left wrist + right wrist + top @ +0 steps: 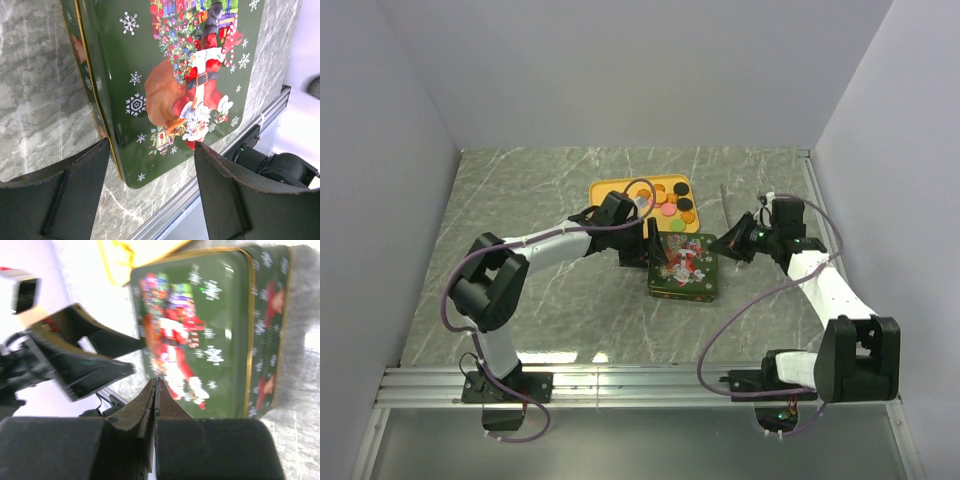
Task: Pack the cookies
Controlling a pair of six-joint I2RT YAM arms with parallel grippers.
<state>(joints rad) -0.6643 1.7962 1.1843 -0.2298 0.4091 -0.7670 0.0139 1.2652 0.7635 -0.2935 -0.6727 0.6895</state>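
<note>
Several cookies [671, 201], orange, pink, green and black rounds, lie on a yellow tray [605, 188] at the back. In front of it a green Christmas tin [685, 266] with a Santa lid stands closed on the table. My left gripper [650, 246] is open and empty at the tin's left edge; in the left wrist view [150, 175] the tin's lid [170, 75] lies just beyond the spread fingers. My right gripper [731, 243] is shut and empty at the tin's right side; in the right wrist view [156, 383] its tips point at the tin [215, 340].
White walls close in the marble table on three sides. An aluminium rail [620, 382] runs along the near edge with both arm bases. The yellow tray's corner [120, 255] and my left gripper [85, 367] show in the right wrist view.
</note>
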